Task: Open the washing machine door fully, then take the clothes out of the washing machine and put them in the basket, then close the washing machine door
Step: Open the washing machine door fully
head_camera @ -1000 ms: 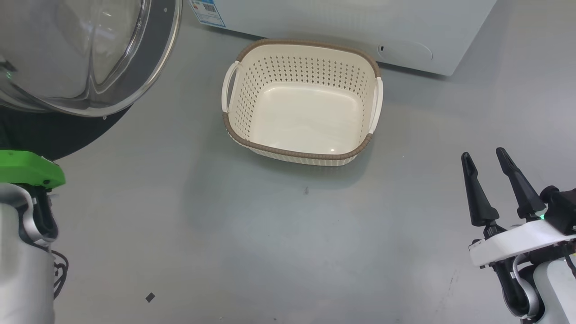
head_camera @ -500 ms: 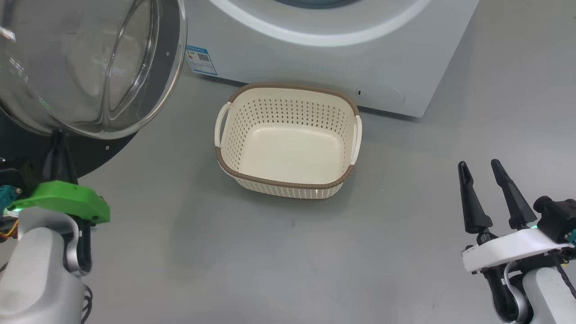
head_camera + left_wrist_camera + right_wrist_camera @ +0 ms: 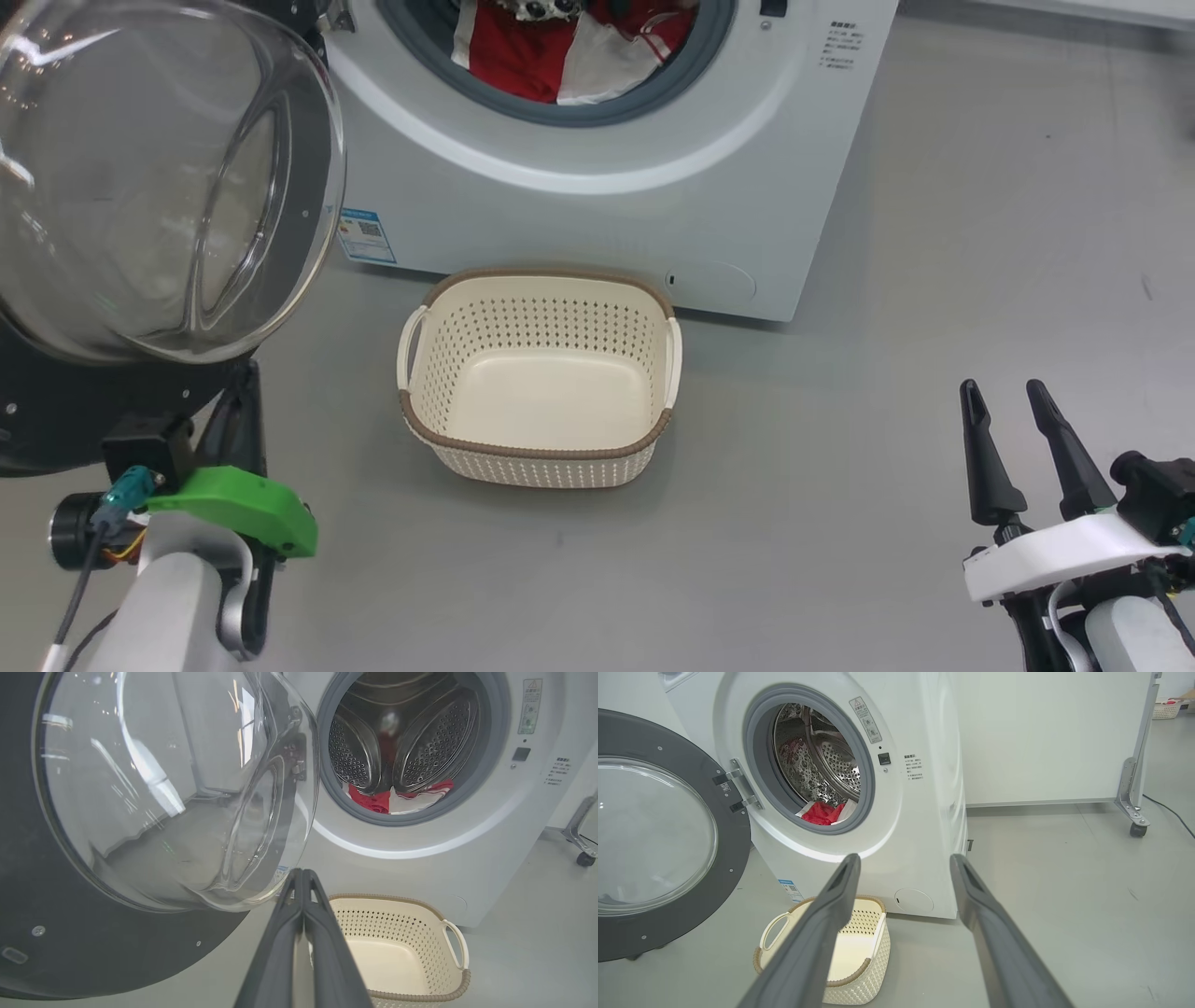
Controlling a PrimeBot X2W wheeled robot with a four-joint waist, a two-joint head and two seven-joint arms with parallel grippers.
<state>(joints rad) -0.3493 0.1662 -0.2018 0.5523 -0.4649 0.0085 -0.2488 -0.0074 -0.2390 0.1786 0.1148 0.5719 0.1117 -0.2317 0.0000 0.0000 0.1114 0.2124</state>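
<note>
Washing machine door stands swung wide at my near left, glass bulging towards me. Just below it my left gripper has its fingers pressed together on nothing; I cannot tell whether the tips touch the glass. My right gripper hovers at lower right over the grey floor, fingers spread and empty. Beyond, the basket sits empty on the floor, just before the washing machine. Furthest in, the clothes lie red and white at the bottom of the drum.
</note>
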